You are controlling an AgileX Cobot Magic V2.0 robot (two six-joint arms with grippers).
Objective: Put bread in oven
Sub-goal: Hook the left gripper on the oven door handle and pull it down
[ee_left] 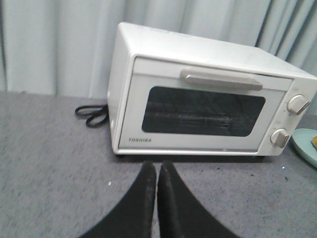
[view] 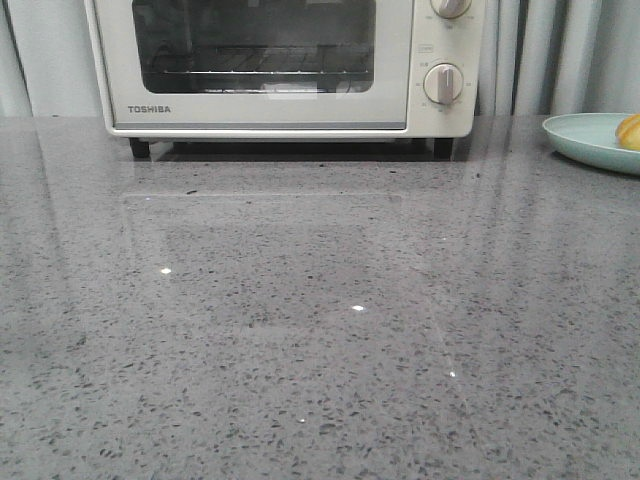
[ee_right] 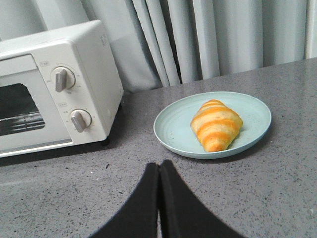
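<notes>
The cream-white TOSHIBA oven (view: 280, 65) stands at the back of the grey counter, its glass door closed; it also shows in the left wrist view (ee_left: 208, 104) and the right wrist view (ee_right: 54, 89). The golden striped bread (ee_right: 216, 125) lies on a pale blue plate (ee_right: 171, 130) to the right of the oven; only its edge (view: 630, 132) shows at the front view's right border. My left gripper (ee_left: 156, 168) is shut and empty, in front of the oven door. My right gripper (ee_right: 159, 167) is shut and empty, short of the plate. Neither gripper shows in the front view.
The plate's rim (view: 580, 135) sits at the counter's far right. A black power cord (ee_left: 91, 115) lies coiled left of the oven. Pale curtains (ee_right: 223, 34) hang behind the counter. The oven handle (ee_left: 220, 79) runs along the top of the door, knobs (view: 443, 84) on its right.
</notes>
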